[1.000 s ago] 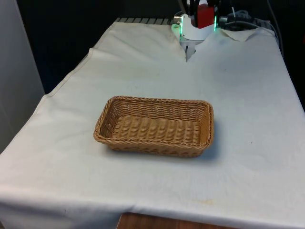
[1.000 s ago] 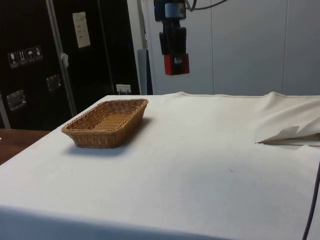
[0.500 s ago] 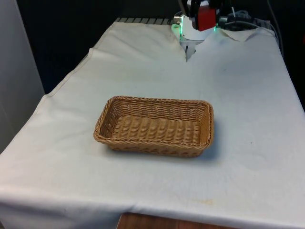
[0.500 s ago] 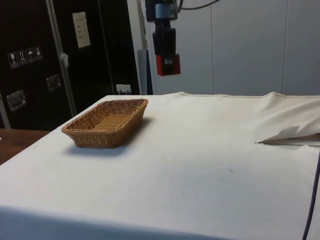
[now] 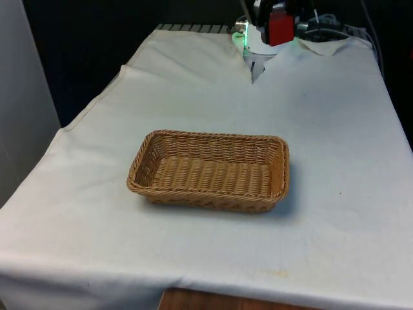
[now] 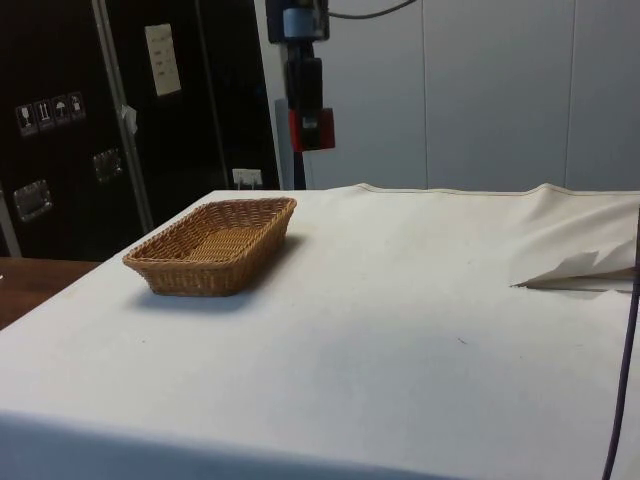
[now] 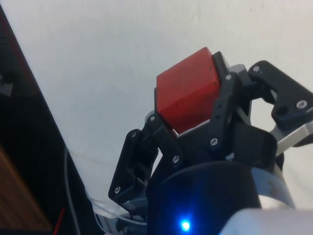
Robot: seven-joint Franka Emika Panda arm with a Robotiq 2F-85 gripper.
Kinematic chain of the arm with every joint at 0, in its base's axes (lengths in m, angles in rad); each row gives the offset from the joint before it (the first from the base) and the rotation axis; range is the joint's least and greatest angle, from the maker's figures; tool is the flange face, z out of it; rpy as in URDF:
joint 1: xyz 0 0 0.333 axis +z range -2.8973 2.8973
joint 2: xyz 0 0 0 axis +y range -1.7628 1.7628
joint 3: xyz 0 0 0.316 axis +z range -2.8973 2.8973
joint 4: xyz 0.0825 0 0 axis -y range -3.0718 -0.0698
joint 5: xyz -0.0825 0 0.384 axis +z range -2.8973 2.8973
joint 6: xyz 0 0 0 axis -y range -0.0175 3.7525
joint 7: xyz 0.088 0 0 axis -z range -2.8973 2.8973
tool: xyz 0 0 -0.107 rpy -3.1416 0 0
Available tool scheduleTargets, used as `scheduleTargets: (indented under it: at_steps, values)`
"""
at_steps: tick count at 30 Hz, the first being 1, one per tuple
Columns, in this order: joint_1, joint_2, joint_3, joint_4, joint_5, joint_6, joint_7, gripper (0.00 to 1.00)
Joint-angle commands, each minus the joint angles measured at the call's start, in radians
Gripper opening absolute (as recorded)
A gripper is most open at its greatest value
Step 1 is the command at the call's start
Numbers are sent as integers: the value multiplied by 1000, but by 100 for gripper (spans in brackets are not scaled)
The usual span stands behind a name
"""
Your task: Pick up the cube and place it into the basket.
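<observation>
High above the surface's [image 6: 400, 300] far end, short of the wicker basket [image 5: 210, 170], pincer [image 7: 188, 100] clamped on red cube [image 6: 311, 129]; early release risks missing, hitting cloth instead.

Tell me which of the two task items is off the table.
The red cube, clamped in the hand high above the table; the wicker basket rests on it.
</observation>
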Motion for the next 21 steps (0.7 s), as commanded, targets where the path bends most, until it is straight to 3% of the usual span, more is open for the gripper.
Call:
scheduleTargets:
  at_steps: [1, 14, 21]
  values:
    - [1, 13, 1, 15, -5, -2, 15, 1]
    - [1, 67, 1, 89, -2, -7, 37, 1]
    - [1, 110, -1, 160, -15, -40, 63, 1]
